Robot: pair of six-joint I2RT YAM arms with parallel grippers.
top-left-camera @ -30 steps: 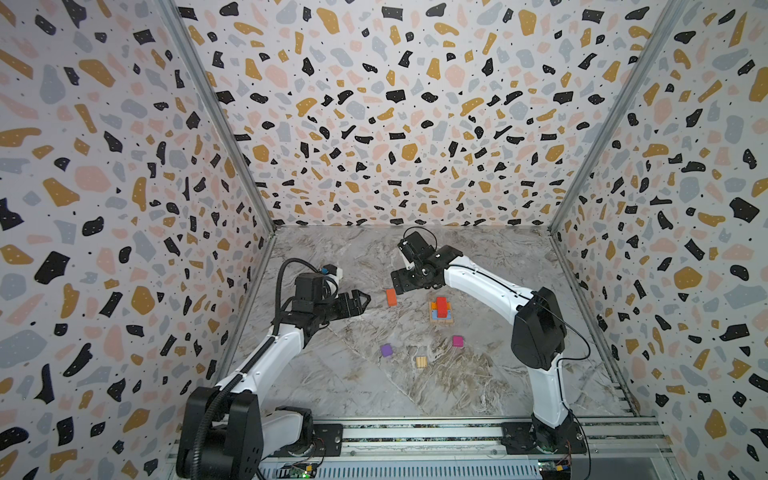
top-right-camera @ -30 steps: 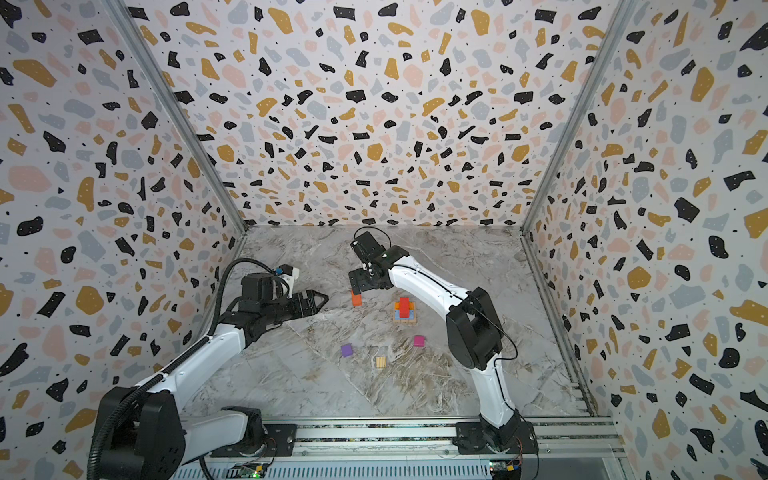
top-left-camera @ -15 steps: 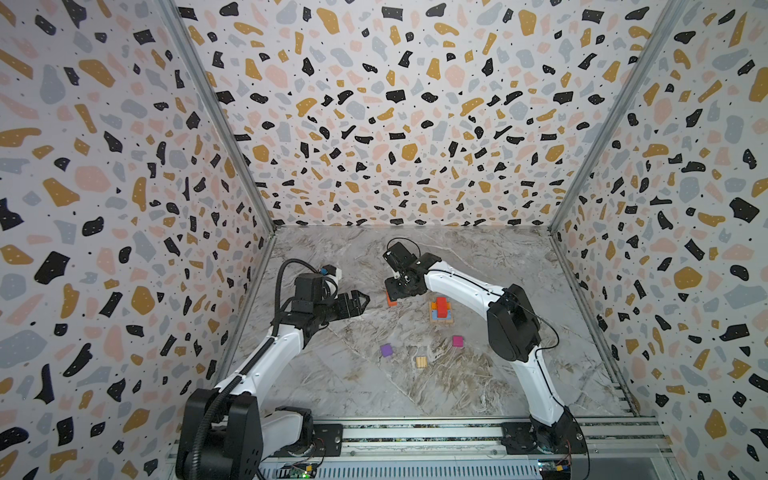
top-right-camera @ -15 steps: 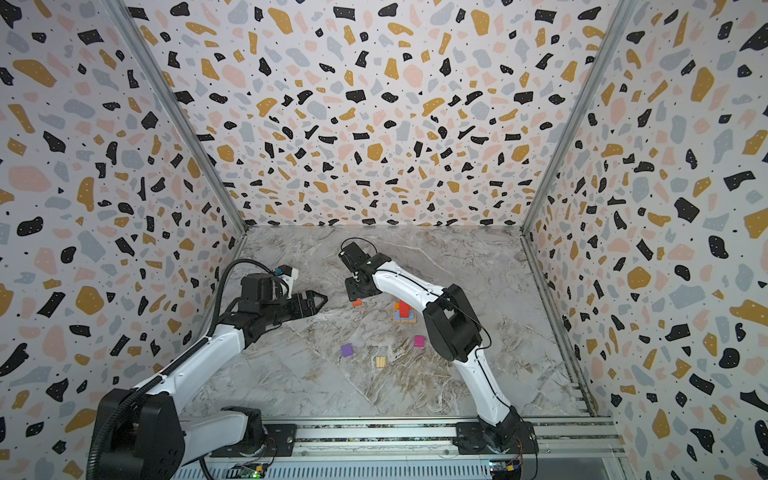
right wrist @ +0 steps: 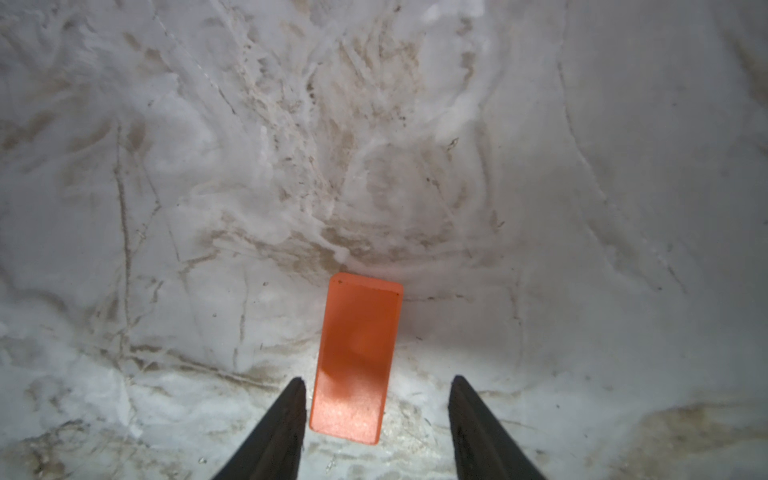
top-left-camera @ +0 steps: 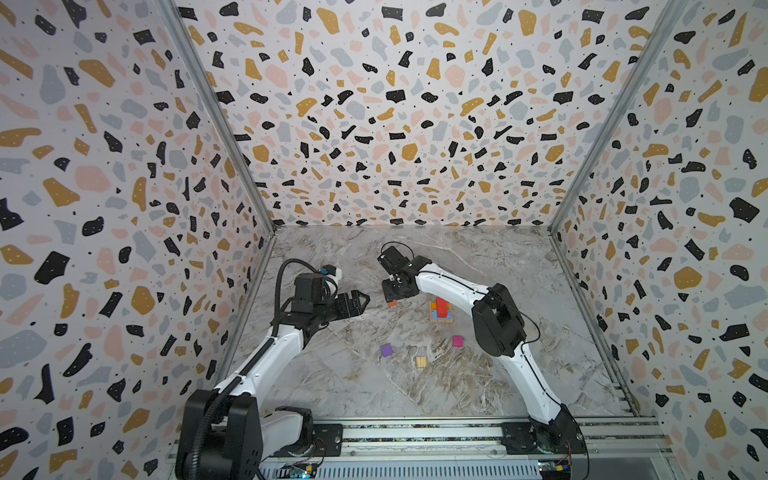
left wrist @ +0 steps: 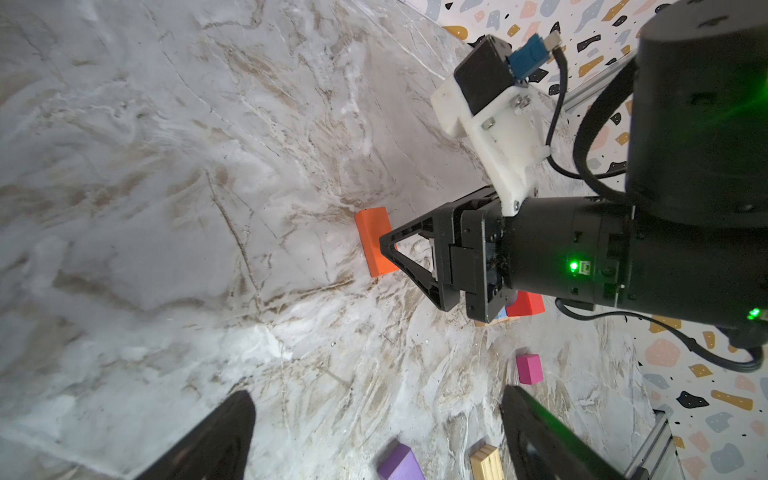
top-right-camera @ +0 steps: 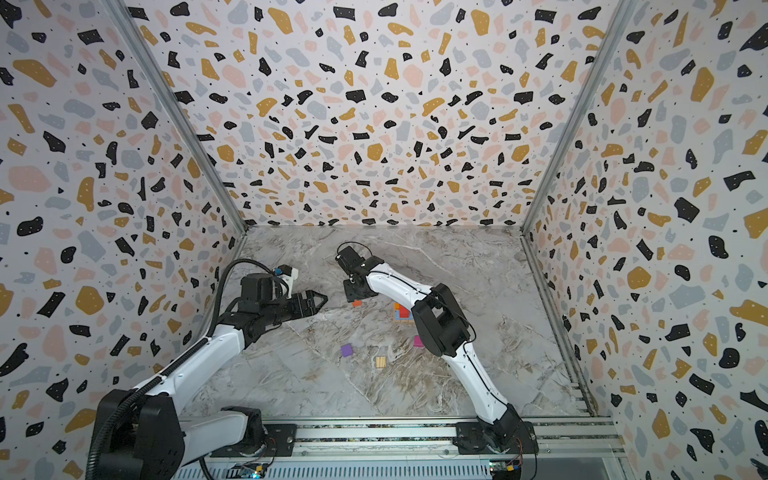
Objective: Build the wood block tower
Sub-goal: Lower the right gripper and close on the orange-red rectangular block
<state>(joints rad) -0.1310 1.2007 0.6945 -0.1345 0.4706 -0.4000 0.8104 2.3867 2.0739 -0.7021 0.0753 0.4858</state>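
Now, right fingers [right wrist: 282,419] parted astride orange block [right wrist: 357,353], gap beside one, left fingers [left wrist: 228,436] spread wide, empty

Orange block [right wrist: 356,357] flat on marble [right wrist: 540,166], right hand [right wrist: 377,379] straddling

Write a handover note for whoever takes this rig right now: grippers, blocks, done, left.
Open and empty: left gripper, hovering left of the blocks.
Open too: right gripper, lowered astride the flat orange wooden block. One finger is close against it and the other shows a gap, so no grip yet.
Built: the tower has a tan plank base, a blue and orange layer, and a red block on top.
Loose, below it in both top views: purple wooden cube, small tan slatted block, magenta wooden cube.
Left: clamp and stack the orange block, then probably the loose ones.
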